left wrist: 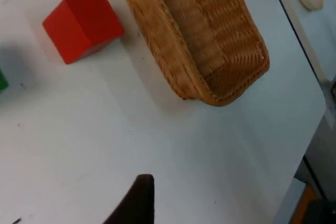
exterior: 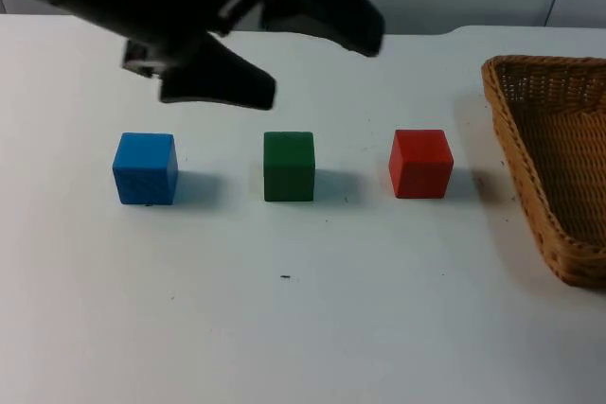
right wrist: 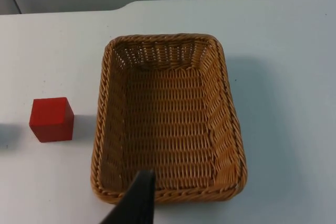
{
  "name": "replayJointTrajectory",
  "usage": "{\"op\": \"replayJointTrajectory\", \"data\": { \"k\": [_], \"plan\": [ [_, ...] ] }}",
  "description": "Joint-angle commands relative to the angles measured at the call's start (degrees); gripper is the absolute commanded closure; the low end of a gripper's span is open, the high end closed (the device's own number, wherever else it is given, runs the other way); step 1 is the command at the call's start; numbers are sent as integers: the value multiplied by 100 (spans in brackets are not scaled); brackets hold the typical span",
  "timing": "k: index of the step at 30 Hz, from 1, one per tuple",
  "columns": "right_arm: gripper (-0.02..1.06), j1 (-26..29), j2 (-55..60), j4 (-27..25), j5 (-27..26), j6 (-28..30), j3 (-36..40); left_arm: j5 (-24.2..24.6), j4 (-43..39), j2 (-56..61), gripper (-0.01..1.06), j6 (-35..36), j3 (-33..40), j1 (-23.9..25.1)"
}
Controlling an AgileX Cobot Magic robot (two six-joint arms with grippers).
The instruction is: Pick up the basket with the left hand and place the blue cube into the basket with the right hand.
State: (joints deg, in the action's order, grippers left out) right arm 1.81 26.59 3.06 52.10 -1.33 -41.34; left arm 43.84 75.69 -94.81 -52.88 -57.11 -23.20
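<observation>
Basket cut by the top view's right edge.

Three cubes in a row across my bench, blue cube leftmost, green cube between, red cube just left of the basket, my left end effector above, behind the row.
</observation>
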Motion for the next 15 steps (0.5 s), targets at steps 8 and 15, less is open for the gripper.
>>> {"op": "replayJointTrajectory", "data": {
  "k": [8, 15],
  "plan": [
    [0, 41, 14, -41, -121, 24, -36, -422, 46, -1561, 0, 659, -1489, -956],
    [0, 41, 14, -415, -177, 48, -36, -722, 17, -2534, 0, 1181, -2292, -1368]
  ]
}}
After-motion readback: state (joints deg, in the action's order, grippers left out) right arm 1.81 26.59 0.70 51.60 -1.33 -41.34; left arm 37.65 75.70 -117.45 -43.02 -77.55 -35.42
